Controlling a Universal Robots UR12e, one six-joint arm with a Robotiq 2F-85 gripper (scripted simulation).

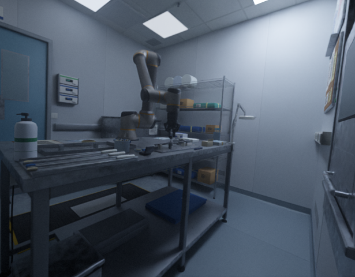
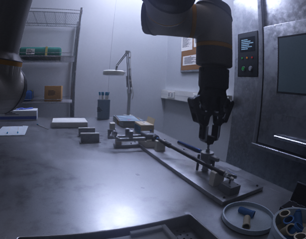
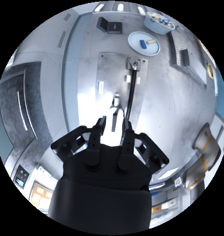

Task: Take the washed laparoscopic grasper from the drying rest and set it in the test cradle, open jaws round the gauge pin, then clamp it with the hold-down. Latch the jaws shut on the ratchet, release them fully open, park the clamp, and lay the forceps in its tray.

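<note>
My gripper (image 2: 209, 138) hangs open and empty just above the knob of the hold-down clamp (image 2: 207, 157) on the test cradle plate (image 2: 199, 175). The laparoscopic grasper (image 2: 184, 154) lies along the plate with its dark shaft under the clamp. Its jaws (image 2: 231, 176) sit at the gauge pin block at the near end, and its handle (image 2: 129, 137) rests in the fixture at the far end. From the wrist camera the shaft (image 3: 132, 90) runs away from my fingers (image 3: 113, 123) toward the jaw block (image 3: 136, 63). The side camera shows my gripper (image 1: 171, 137) low over the bench.
A round dish (image 2: 247, 217) with blue and beige caps sits near the plate's end, beside a bowl (image 2: 293, 222) of more caps. A perforated tray (image 2: 137, 230) lies at the near bench edge. Two small grey blocks (image 2: 88, 134) stand left of the cradle. A blue pen (image 2: 189, 146) lies behind the plate.
</note>
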